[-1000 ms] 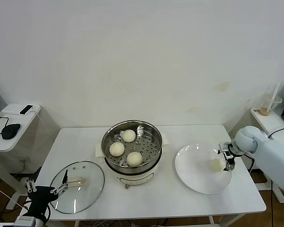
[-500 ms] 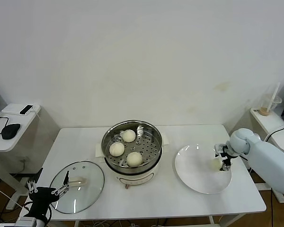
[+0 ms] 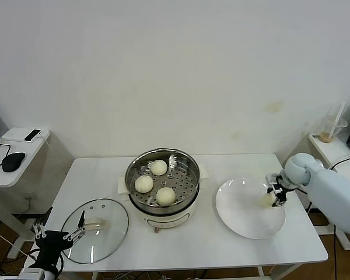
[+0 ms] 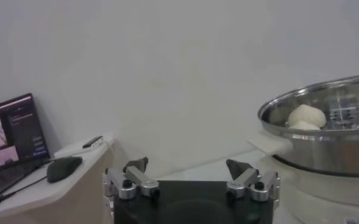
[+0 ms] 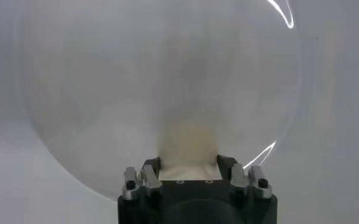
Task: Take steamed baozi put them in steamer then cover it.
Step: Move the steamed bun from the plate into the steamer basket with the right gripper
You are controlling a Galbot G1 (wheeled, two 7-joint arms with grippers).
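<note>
With my right gripper (image 3: pixel 274 197) closing around the last baozi (image 3: pixel 266 200) at the plate's (image 3: pixel 239 213) right edge, and the left gripper (image 3: pixel 58 235) open, squeezing could dent the soft bun.

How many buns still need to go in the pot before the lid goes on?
Just one. Three buns already sit in the steamer. The last bun is on the white plate, and the right claw is closing around it. After that bun goes in, the glass lid lying on the table has to go on top. The left claw waits open beside the lid.
</note>
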